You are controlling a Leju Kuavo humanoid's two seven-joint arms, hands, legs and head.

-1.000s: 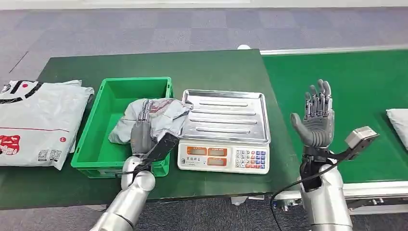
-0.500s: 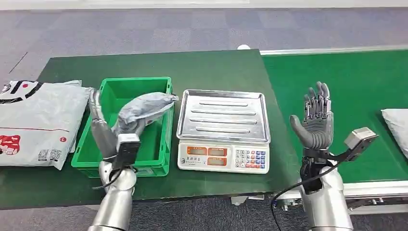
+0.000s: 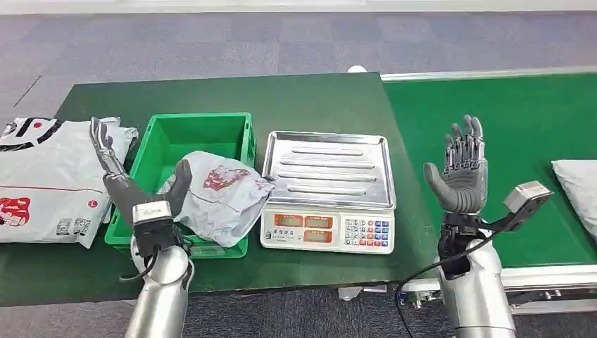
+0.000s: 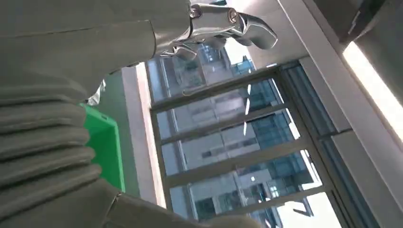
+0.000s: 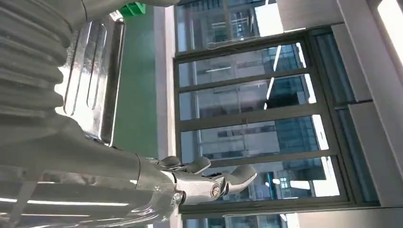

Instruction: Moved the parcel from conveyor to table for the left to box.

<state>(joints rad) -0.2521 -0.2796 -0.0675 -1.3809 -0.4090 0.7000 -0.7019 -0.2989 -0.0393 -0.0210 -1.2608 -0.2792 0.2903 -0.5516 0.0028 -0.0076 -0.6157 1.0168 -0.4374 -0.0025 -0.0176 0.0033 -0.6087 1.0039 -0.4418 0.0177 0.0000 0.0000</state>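
- Parcel [image 3: 215, 197] laid in green box [image 3: 158, 151], draped over front rim: boxing judged done.
- L hand [image 3: 134, 190] raised, fingers spread, nothing held.
- R hand [image 3: 461, 172] upright, fingers apart, empty, kept by conveyor [image 3: 521, 120] for next pickup.

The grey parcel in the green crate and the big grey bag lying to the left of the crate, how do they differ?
The parcel is crumpled and bulging, slumped over the green crate's near rim; the big bag lies flat on the table. The parcel looks smaller than the bag. The parcel shows one reddish print; the bag has black and red markings plus small codes. Both are grey plastic mailers.
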